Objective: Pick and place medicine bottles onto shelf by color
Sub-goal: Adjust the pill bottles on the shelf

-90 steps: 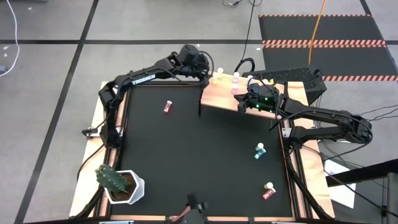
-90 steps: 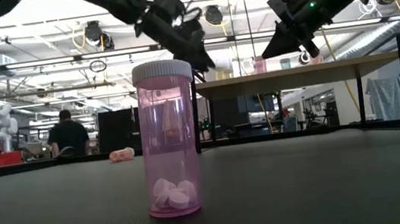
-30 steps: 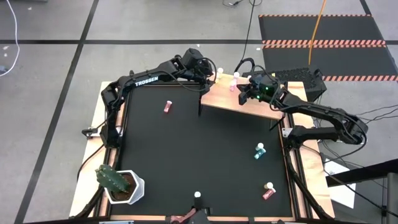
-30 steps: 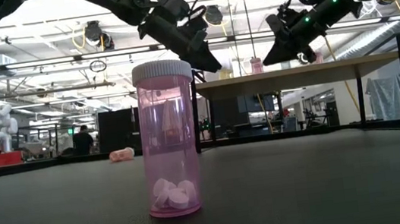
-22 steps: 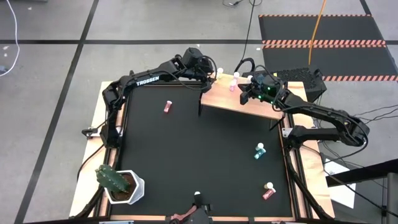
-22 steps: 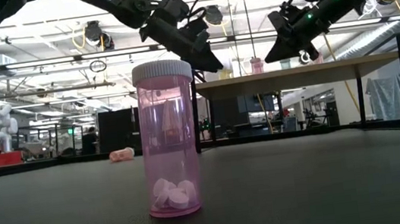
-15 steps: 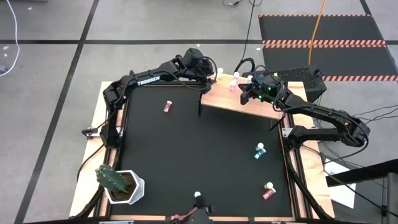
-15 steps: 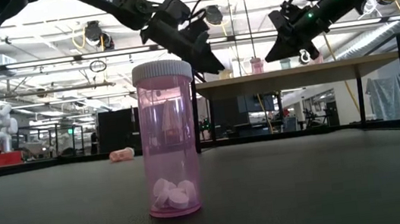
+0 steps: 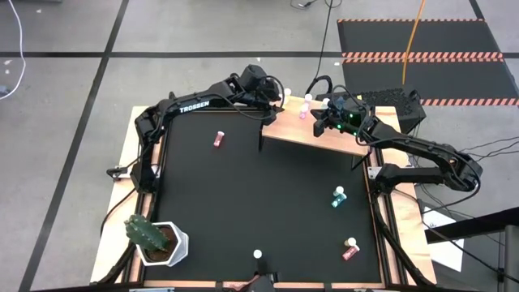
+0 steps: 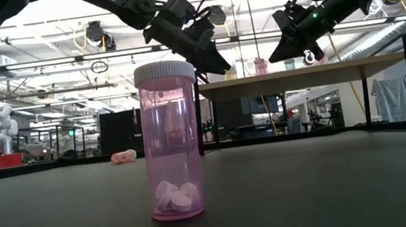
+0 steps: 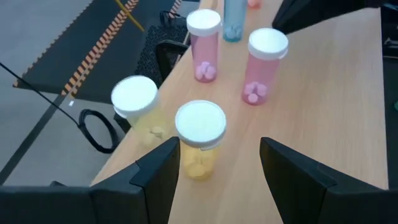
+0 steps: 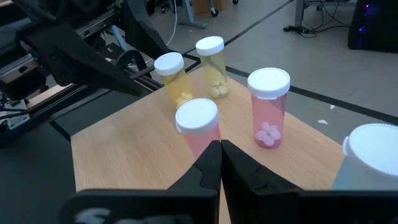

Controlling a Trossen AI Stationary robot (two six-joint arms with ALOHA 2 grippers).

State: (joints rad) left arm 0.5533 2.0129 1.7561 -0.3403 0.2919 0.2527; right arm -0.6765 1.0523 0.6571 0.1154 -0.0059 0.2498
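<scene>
The wooden shelf [image 9: 324, 136] stands at the table's far edge. On it, in the left wrist view, stand two yellow bottles [image 11: 200, 140] [image 11: 140, 109], two pink bottles [image 11: 264, 65] [image 11: 204, 43] and a teal one [image 11: 235, 18], all upright on their bases. My left gripper [image 11: 217, 162] is open at the shelf's far left corner [image 9: 274, 103], and the nearer yellow bottle stands just ahead of the gap between its fingers. My right gripper [image 12: 219, 146] is shut over the shelf [image 9: 319, 123], its tips right in front of a pink bottle [image 12: 198, 127]. My right gripper's shut fingertips [image 12: 214, 155] point level at the lower body of the pink bottle [image 12: 200, 146], coming from the table's right. They hide the bottle's base, so I cannot tell whether they touch it. The bottle stands upright on the shelf.
On the black tabletop a pink bottle [image 9: 217, 139] lies on its side at the far left. A teal bottle [image 9: 338, 195] and a red one [image 9: 349, 248] lie at the right. A pink bottle [image 10: 171, 140] stands at the near edge, and a cactus pot [image 9: 154, 239] fills the near left corner.
My right gripper has moved a little toward the table's far edge and slightly up, while the pink bottle in front of it stayed put. My left gripper has crept a little toward the shelf.
</scene>
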